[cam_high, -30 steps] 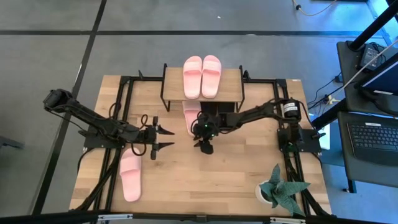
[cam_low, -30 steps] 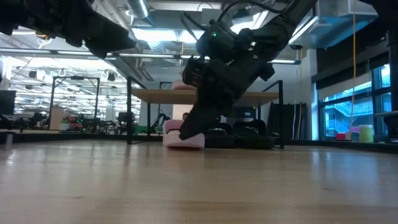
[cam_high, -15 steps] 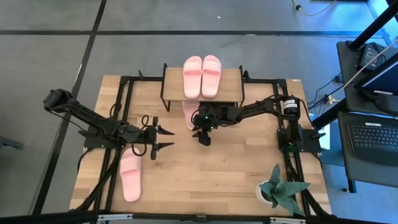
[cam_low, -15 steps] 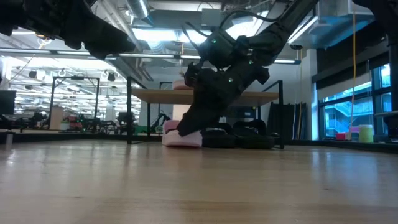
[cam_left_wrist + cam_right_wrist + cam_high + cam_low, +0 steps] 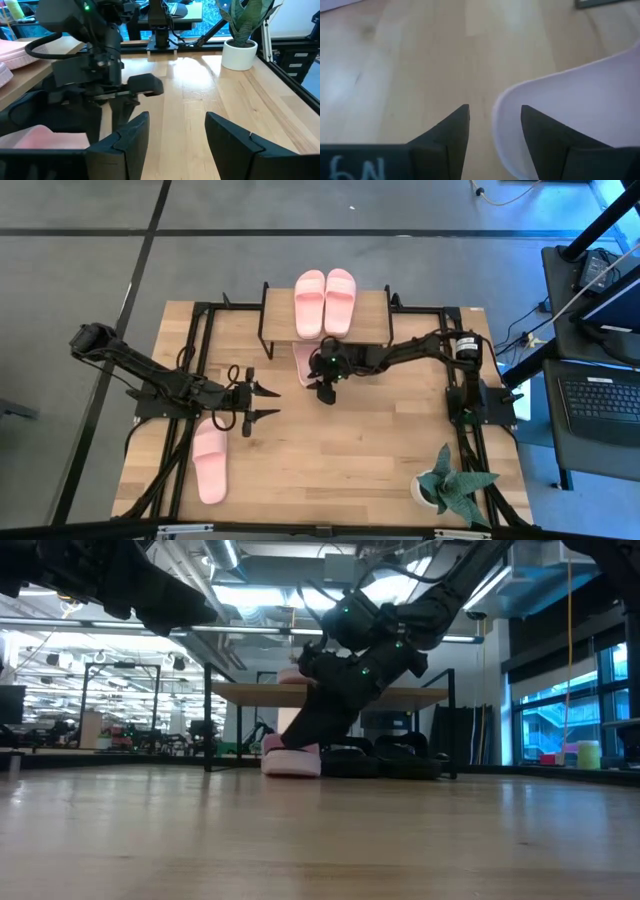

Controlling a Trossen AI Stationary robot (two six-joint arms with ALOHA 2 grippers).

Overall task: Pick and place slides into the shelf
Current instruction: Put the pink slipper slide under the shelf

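Right gripper, fingers parted around the heel edge of a pink slide, sits at the shelf's front edge, that slide half under the shelf. Two pink slides lie on the shelf's top board. Left gripper, fingers apart and empty, hovers left of the shelf, beside another pink slide.

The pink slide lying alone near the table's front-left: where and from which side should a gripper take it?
Probably across the wide strap of the lone pink slide, from straight above. It lies flat and lengthwise with nothing touching it, and the raised strap is likely its easiest part to pinch. The left gripper, jaws open, hangs nearest.
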